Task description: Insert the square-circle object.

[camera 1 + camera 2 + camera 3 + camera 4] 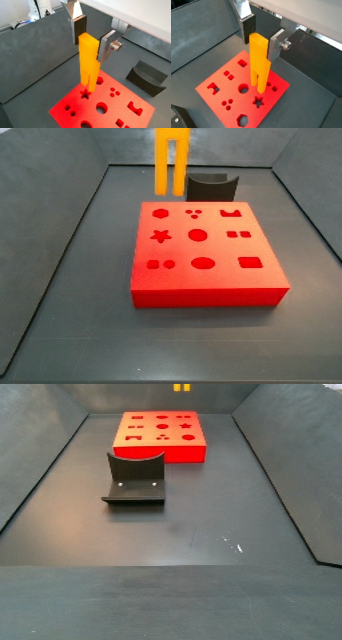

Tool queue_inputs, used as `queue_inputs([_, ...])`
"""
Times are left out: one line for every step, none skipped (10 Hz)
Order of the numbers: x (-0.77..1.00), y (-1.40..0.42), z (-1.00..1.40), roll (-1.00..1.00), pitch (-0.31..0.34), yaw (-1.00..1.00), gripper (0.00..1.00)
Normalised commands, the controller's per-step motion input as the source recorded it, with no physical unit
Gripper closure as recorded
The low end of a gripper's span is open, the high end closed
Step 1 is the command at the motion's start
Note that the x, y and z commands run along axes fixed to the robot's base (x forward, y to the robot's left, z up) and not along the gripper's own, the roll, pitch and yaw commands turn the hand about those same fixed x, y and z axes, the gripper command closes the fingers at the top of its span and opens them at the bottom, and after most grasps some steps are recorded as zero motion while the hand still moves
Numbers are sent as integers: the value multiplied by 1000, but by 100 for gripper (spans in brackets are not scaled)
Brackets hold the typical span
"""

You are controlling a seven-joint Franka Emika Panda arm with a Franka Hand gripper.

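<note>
The square-circle object (88,60) is a tall orange-yellow bar with two thin prongs at its lower end. My gripper (91,46) is shut on its upper end, one finger on each side; the same grip shows in a wrist view (261,44). The bar (258,65) hangs upright, prongs down, above the flat red block (238,80) with shaped holes. In a side view the bar (170,158) hangs over the block's (201,293) far edge, clear of it. Only the prong tips (181,387) show in a side view. The gripper is out of both side views.
A dark grey curved holder (210,186) stands just behind the red block; it also shows in a wrist view (148,77) and in a side view (135,479). Grey walls enclose the dark floor on all sides.
</note>
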Motion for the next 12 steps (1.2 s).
queue_inputs([0, -134, -434, -93, -107, -69, 100])
queue_inputs([0, -406, -606, -14, -147, -23, 100])
queue_inputs([0, -366, -631, 0, -160, 0, 100])
queue_inputs([0, -411, -586, 0, -130, 0, 100])
queue_inputs([0, -363, -406, -1, -87, 69, 100])
queue_inputs([-80, -234, -266, 0, -33, 217, 100])
queue_inputs([-51, -254, -237, 0, -23, 231, 100])
queue_inputs([-171, -283, -226, 0, -66, 240, 100])
queue_inputs([0, -243, -257, -19, -97, 354, 100])
queue_inputs([174, -83, -329, -30, -93, 420, 100])
queue_inputs([80, 0, -277, -16, -64, 234, 100])
queue_inputs([0, 0, -189, 0, -33, 51, 100])
